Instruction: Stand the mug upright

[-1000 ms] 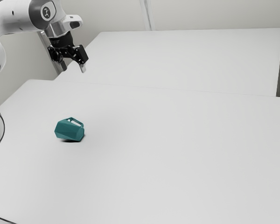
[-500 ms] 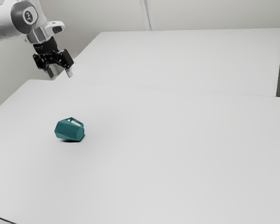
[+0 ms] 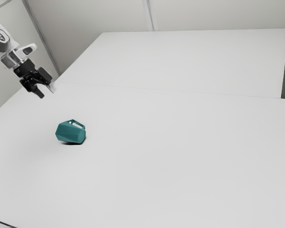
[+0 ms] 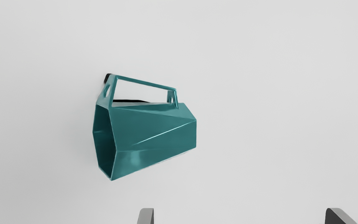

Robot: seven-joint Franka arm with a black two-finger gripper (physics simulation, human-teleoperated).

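Observation:
My gripper (image 3: 46, 92) hangs in the air above the table in the exterior view, up and to the left of the mug (image 3: 70, 132). The teal, faceted mug lies on its side on the table, its handle angled upward. In the wrist view the mug (image 4: 154, 133) shows its dark open mouth at one end and a narrower base at the other. The gripper (image 4: 239, 216) is open, its fingertips wide apart with nothing between them, and the mug lies out ahead of them, untouched.
The white table (image 3: 180, 156) extends far to the exterior view's right. Behind it stands another large white surface (image 3: 194, 59), with pale walls beyond. A thin dark line (image 3: 2, 223) crosses the exterior view's lower left corner.
The arm has swung toward the exterior view's left and my gripper has come lower, its hand tilting along the way. The mug has stayed where it was.

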